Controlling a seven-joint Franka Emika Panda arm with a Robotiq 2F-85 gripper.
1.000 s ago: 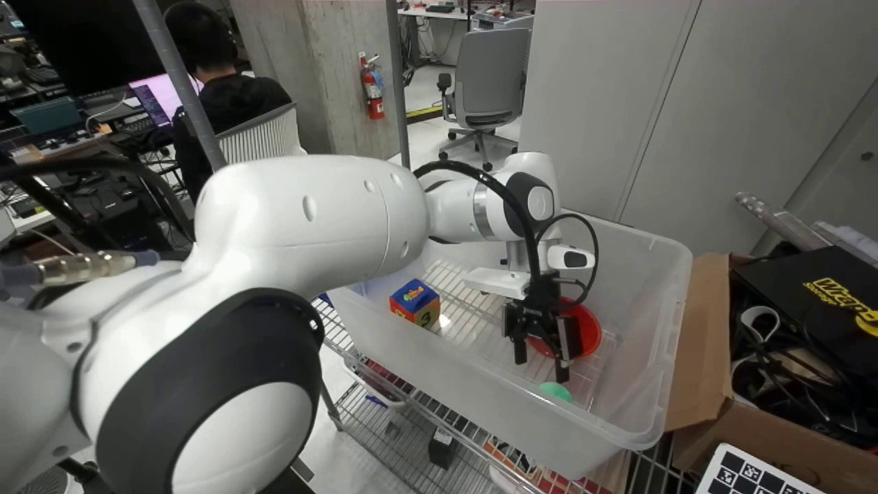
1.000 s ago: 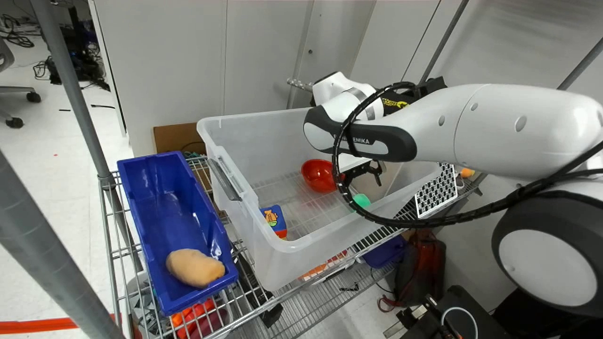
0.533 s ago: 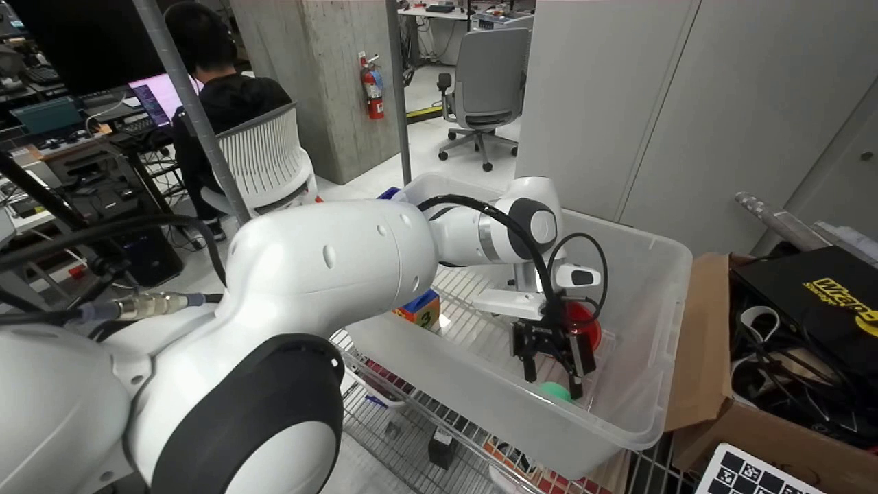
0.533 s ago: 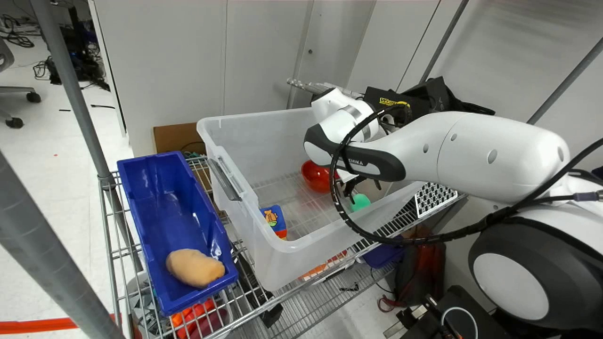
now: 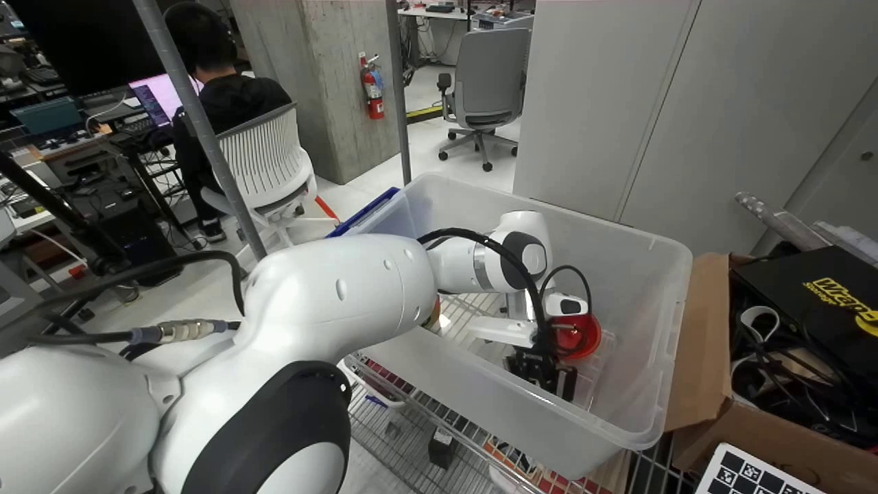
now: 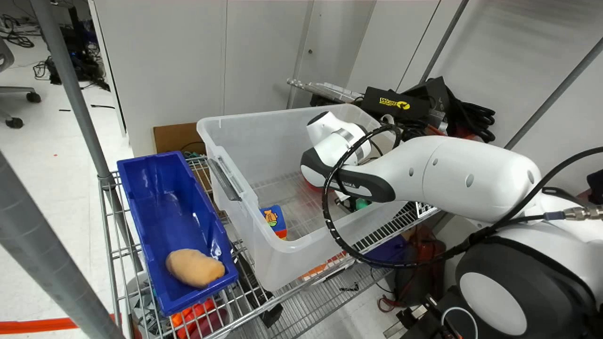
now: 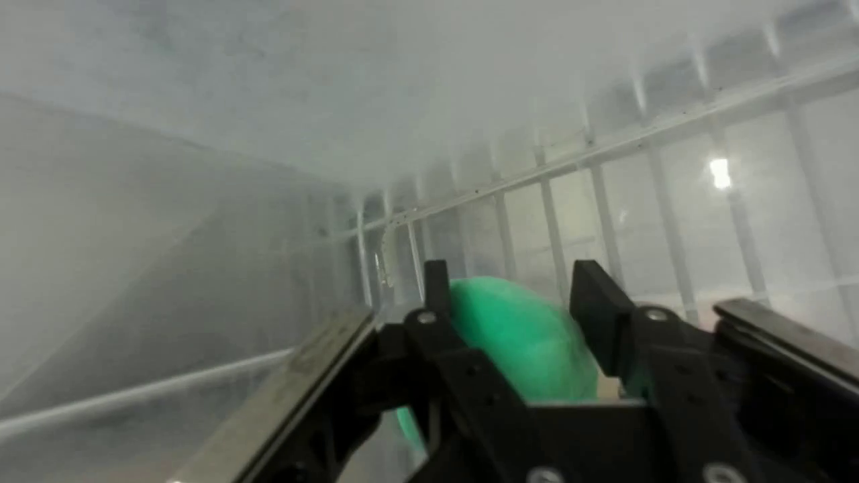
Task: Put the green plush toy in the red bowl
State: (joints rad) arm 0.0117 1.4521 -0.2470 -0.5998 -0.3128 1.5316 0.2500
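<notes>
We see the gripper low inside the tub, its two fingers standing spread with the toy between them. In the wrist view the toy, green and rounded, fills most of that gap, its upper edge showing just below the fingertips, and we cannot tell whether either finger presses on it. The toy is inside the tub, outside the bowl and apart from it. The bowl, bright red, also sits in the tub, near the gripper and partly hidden behind the arm. In an exterior view we find the block, blue on top with a yellow figure, by the tub's end wall; from there only a scrap of the toy shows. Beside that end stands the bin, blue, with a tan lump in it, both tub and bin resting on the rack. Beside the tub's opposite end we see a loaded cardboard box, and a checkered board near it. Farther back a person sits turned away from us.
</notes>
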